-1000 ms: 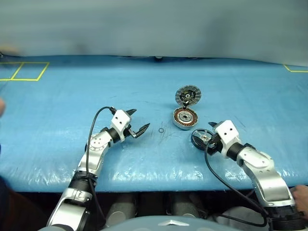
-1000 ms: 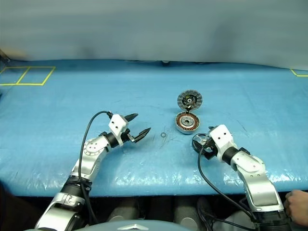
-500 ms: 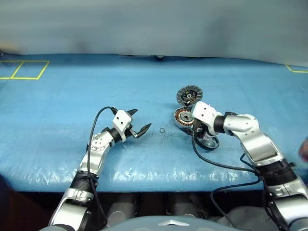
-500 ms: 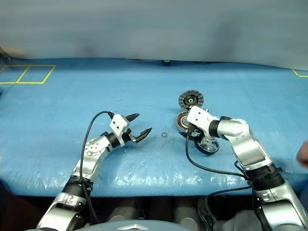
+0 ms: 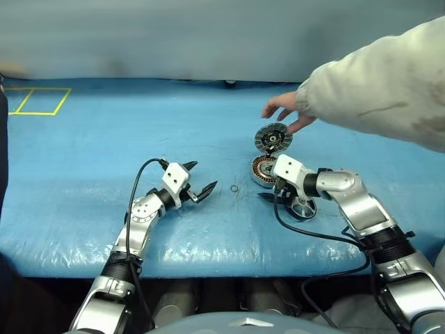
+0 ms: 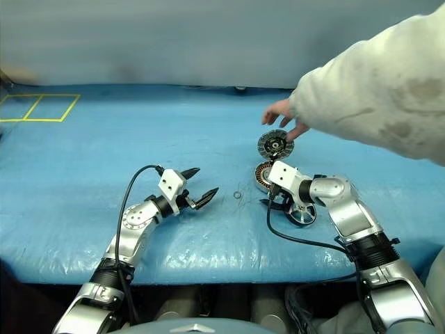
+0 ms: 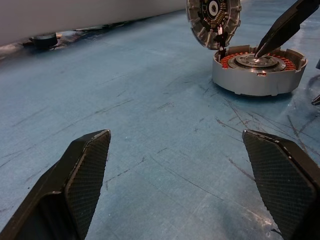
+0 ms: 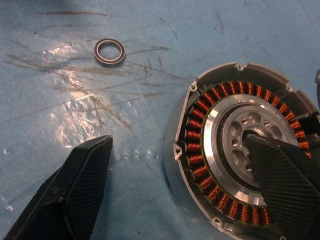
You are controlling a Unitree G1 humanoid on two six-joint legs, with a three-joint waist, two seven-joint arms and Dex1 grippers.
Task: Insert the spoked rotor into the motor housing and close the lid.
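Right gripper [image 8: 175, 190] jaws wide, one finger tip on silver centre of round silver-grey motor housing with copper windings [image 5: 265, 170], other finger on blue mat [image 5: 104, 139]; black-rimmed spoked rotor [image 5: 300, 206] flat just beside housing, partly under right arm. Grey segmented lid [image 5: 272, 138] propped tilted against housing's far side, person's hand [image 5: 285, 110] near it. Left gripper [image 5: 200, 179] jaws wide, empty, well apart from parts; tiny thin ring [image 5: 234, 188] between.

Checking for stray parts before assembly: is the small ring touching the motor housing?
Apart. The right wrist view shows bare blue mat between the small ring and the motor housing.
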